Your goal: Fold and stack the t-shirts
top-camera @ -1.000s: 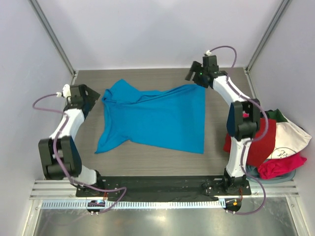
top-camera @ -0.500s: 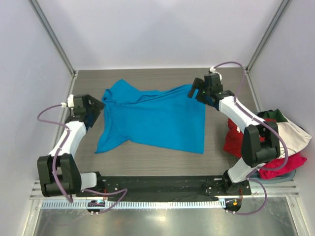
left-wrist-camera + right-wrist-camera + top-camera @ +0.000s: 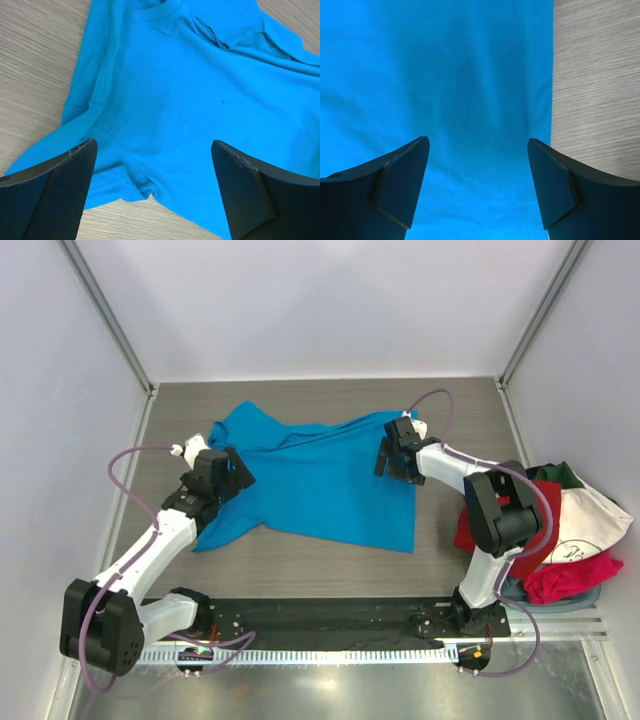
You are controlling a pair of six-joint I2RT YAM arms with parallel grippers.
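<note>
I count two grippers, both mine, and one blue t-shirt (image 3: 320, 480) spread out on the table (image 3: 300, 570). At the right edge of the table lies a heap in which four more colours show: a red shirt (image 3: 535, 525), a white shirt (image 3: 590, 515), a pink shirt (image 3: 575, 575) and a sliver of dark green shirt (image 3: 562, 476). The white one carries one small print, too small for me to read. I find no other writing or label anywhere.

My left gripper (image 3: 154, 145) hangs over the blue shirt's left side, above the sleeve, with its two fingers wide apart and nothing between them. The pads (image 3: 65, 200) are black with a fine dotted mesh and worn edges. My right gripper (image 3: 477, 141) is over the shirt's right side, just inside its straight edge. Its two dark, smooth, wedge-shaped fingers are also spread wide and hold nothing. The left pair is clear of the cloth; I cannot tell whether the right pair touches it.

The blue shirt is soft, matte knit with a ribbed round collar (image 3: 155, 12). It lies mostly flat, with loose folds near the collar and shallow ripples under my right fingers. One tiny dark speck (image 3: 221, 101) marks its front. The table is grey-brown with a straight wood grain.
</note>
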